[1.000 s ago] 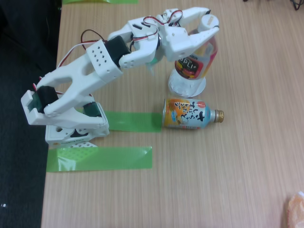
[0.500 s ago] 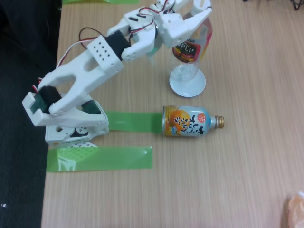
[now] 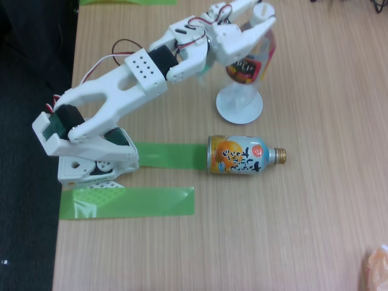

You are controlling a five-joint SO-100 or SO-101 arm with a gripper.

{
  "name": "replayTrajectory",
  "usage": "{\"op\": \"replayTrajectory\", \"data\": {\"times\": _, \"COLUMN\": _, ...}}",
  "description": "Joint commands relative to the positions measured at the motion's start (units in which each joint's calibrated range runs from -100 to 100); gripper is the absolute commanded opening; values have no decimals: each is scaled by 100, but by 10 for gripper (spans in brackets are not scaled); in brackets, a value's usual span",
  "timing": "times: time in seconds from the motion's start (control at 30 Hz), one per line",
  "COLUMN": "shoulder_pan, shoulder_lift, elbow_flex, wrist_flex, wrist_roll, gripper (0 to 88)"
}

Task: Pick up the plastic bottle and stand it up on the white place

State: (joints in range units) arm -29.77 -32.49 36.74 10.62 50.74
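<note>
The plastic bottle (image 3: 247, 68), clear with a white cap and a red, black and yellow label, is held nearly upright with its cap toward the top of the fixed view. Its clear base sits over the far part of the white place (image 3: 240, 109), a small round disc on the wooden table. I cannot tell whether the base touches the disc. My gripper (image 3: 257, 21) is shut on the bottle's upper part, one finger on each side just below the cap.
An orange-and-blue bottle-can (image 3: 238, 156) with a gold cap lies on its side just in front of the disc. Two green tape strips (image 3: 128, 202) lie by the arm's base (image 3: 97, 167). The table's left edge borders dark floor. An orange object (image 3: 377, 267) sits at the bottom right corner.
The gripper and the bottle have moved toward the top of the view. The bottle's base has shifted off the disc's middle, and more of the disc shows.
</note>
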Motion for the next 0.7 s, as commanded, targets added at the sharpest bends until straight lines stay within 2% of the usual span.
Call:
{"op": "replayTrajectory", "data": {"times": 0.0, "shoulder_pan": 51, "shoulder_lift": -65, "elbow_flex": 52, "wrist_flex": -109, "wrist_roll": -17, "gripper": 115}}
{"op": "replayTrajectory", "data": {"times": 0.47, "shoulder_pan": 59, "shoulder_lift": -65, "elbow_flex": 25, "wrist_flex": -126, "wrist_roll": -17, "gripper": 115}}
{"op": "replayTrajectory", "data": {"times": 0.67, "shoulder_pan": 59, "shoulder_lift": -65, "elbow_flex": 296, "wrist_flex": -899, "wrist_roll": -17, "gripper": 119}}
